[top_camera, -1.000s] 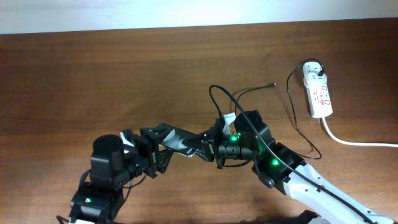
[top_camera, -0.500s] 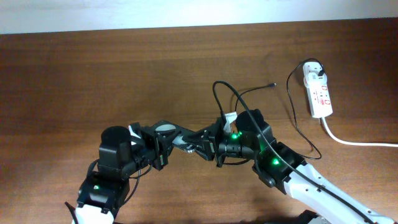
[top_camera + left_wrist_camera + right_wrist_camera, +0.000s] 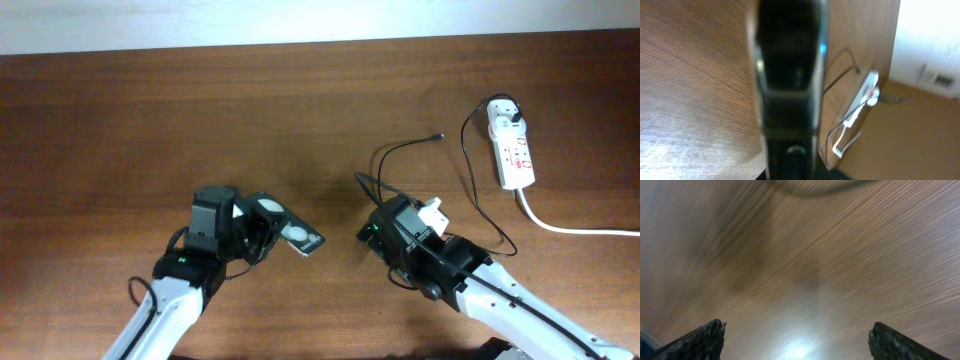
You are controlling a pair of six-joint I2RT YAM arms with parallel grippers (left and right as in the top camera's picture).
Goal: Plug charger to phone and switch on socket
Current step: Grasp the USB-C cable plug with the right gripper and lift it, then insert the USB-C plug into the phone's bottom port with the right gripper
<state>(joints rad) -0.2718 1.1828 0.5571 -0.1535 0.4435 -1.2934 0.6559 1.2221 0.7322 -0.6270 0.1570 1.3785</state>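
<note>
Since the phone (image 3: 287, 228) is a slick, rigid slab with a glass face, I'd only squeeze it by the edges. The left gripper (image 3: 252, 236) looks clamped on its near end, left of centre over the table (image 3: 120, 120), and it's lifted, not resting. The right gripper (image 3: 796, 328) is spread wide with nothing in it. The charger (image 3: 412, 142) is thin, floppy and light. Its tip (image 3: 441, 135) lies near the socket (image 3: 512, 150), so I'd pinch just behind that.

flat glossy black phone (image 3: 283, 222): one
thin black charger cable (image 3: 412, 144): one
narrow white power strip (image 3: 512, 150): one
thick white cord (image 3: 570, 228): one
white-and-black robot arms (image 3: 165, 300) (image 3: 505, 297): two
brown wooden bench (image 3: 120, 120): one
</note>
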